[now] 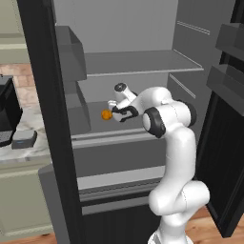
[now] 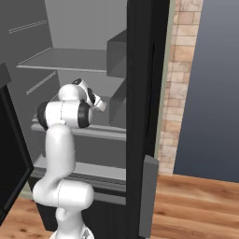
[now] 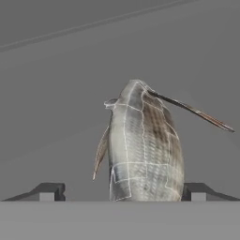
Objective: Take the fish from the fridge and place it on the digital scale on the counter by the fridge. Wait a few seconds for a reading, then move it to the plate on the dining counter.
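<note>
**Clerk:** Item one, nearest first. State of your jaws?

**Arm:** My two-finger dark-tipped gripper (image 3: pixel 123 190): jaws spread wide, one tip low at each side of the hand view, nothing pinched between them.

**Clerk:** Item two. The task's thing, and its bearing from you?

**Arm:** One small silver-grey fish with brown-streaked scales and thin fins (image 3: pixel 143 150). It lies straight ahead of me, centred in the gap between my two tips, slightly nearer the right one as the hand view shows them. Its long axis runs away from me, along my line of approach and across the closing line of my jaws. Whether my tips already flank its body or stop just short, I cannot tell.

**Clerk:** Item three. What bears it?

**Arm:** The grey middle shelf (image 1: pixel 95 138) of the tall near-black fridge (image 1: pixel 45 95). My hand is reached in over it in the left base view.

**Clerk:** Anything close by?

**Arm:** One small round orange fruit (image 1: pixel 106 114), just beside my hand. Not wanted.

**Clerk:** Farthest?

**Arm:** One flat grey rectangular digital scale (image 1: pixel 24 138), on the pale marble counter (image 1: pixel 24 152) outside the fridge, well apart.

**Clerk:** Judgement?

**Arm:** Ease forward a little, then close across the fish's narrow width.
</note>
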Available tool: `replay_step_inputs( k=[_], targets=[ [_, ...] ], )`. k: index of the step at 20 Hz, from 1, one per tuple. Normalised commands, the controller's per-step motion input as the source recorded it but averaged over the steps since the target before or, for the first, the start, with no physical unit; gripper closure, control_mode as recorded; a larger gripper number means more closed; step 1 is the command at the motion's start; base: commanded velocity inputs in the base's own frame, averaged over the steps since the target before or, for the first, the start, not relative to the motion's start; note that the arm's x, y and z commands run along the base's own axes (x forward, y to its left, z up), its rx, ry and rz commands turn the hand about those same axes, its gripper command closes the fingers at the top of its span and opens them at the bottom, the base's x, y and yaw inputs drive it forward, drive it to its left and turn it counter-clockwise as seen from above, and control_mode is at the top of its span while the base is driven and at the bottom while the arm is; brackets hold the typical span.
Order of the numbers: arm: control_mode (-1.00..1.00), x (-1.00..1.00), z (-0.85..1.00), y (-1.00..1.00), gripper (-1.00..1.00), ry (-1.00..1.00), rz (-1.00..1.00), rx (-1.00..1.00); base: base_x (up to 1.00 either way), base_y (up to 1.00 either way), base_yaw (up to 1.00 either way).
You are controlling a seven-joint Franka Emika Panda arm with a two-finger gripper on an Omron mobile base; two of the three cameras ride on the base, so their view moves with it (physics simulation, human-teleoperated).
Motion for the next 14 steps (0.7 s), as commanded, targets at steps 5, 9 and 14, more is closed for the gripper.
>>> replay_step_inputs(
  k=[5,9,14],
  targets=[
    [-1.0,0.08,-0.29,0.04,1.0,0.0,0.0,0.0,0.0,0.0,0.0],
    [-1.0,-0.35,-0.04,0.0,1.0,-0.02,0.0,0.0,0.0,0.0,0.0],
    [-1.0,-0.89,0.0,-0.04,1.0,-0.13,0.04,0.01,0.0,0.0,0.0]
  ],
)
